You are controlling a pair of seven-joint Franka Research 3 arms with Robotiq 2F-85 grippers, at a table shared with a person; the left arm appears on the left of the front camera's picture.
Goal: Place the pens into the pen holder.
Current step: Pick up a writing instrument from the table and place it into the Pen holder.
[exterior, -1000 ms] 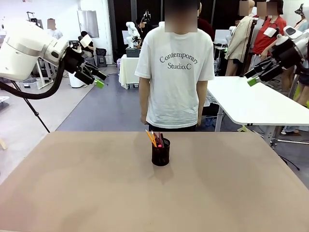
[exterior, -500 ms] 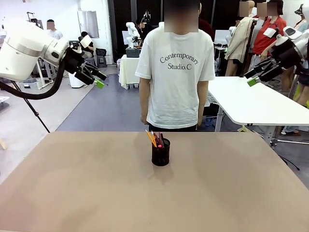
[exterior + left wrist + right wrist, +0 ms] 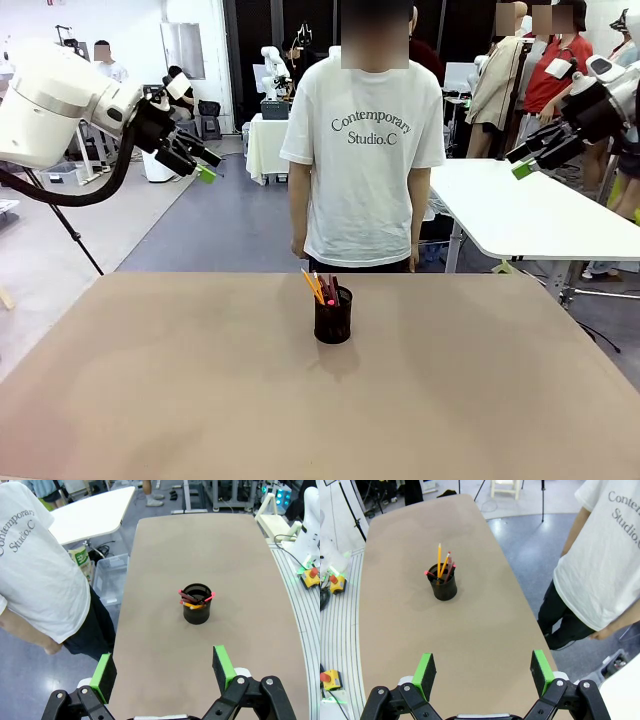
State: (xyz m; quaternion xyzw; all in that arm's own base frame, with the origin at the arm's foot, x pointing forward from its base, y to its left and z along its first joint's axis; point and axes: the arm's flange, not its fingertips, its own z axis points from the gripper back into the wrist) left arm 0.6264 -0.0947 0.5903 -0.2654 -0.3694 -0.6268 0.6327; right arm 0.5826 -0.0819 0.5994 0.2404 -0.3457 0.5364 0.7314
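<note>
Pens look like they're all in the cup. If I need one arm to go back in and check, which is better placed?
Neither clearly. Left hand and right hand hang open, raised off to their sides, and the cup holding the pens stands mid-table.

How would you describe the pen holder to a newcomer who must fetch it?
Find the tan table in front of the person in the white T-shirt. Near its middle, toward that person, stands the pen holder, a small black mesh cup. The pens stick out of its top, and nothing else stands on the table.
</note>
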